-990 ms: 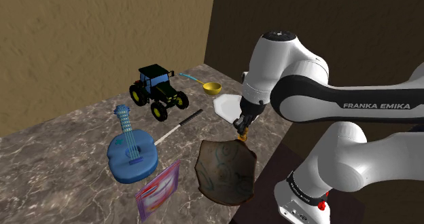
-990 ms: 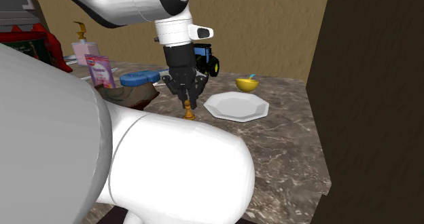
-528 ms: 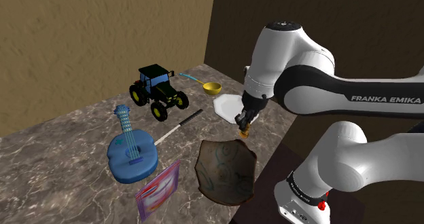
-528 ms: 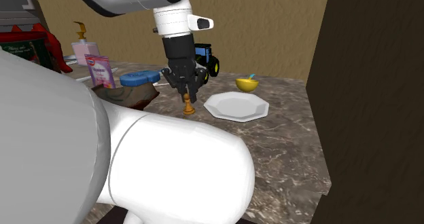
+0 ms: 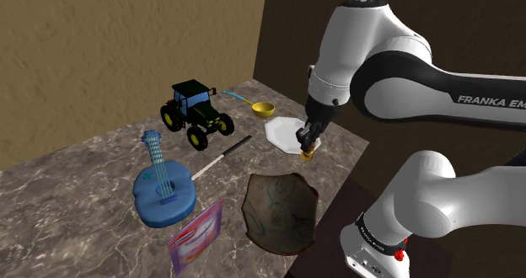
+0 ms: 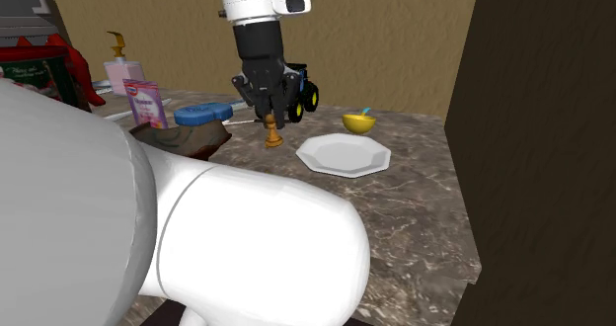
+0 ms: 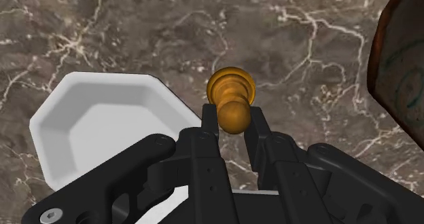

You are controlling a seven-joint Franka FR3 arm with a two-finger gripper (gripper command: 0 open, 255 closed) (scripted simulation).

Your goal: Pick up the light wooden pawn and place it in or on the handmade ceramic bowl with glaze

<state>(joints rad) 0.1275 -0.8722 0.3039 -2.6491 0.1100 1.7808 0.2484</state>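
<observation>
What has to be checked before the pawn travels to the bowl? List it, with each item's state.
1. Grip on the pawn: ok, the pincer clamps its head.
2. Lift off the table: ok, the pawn hangs above the marble.
3. Upright pawn: ok.
4. Room in the bowl: ok, nothing lies in it.
5. Position over the bowl: not ok; the pawn hangs by the plate, apart from the bowl.
6. Height to clear the bowl's rim: cannot tell.

The arm [image 5: 472, 100] reads "FRANKA EM", cut off.
</observation>
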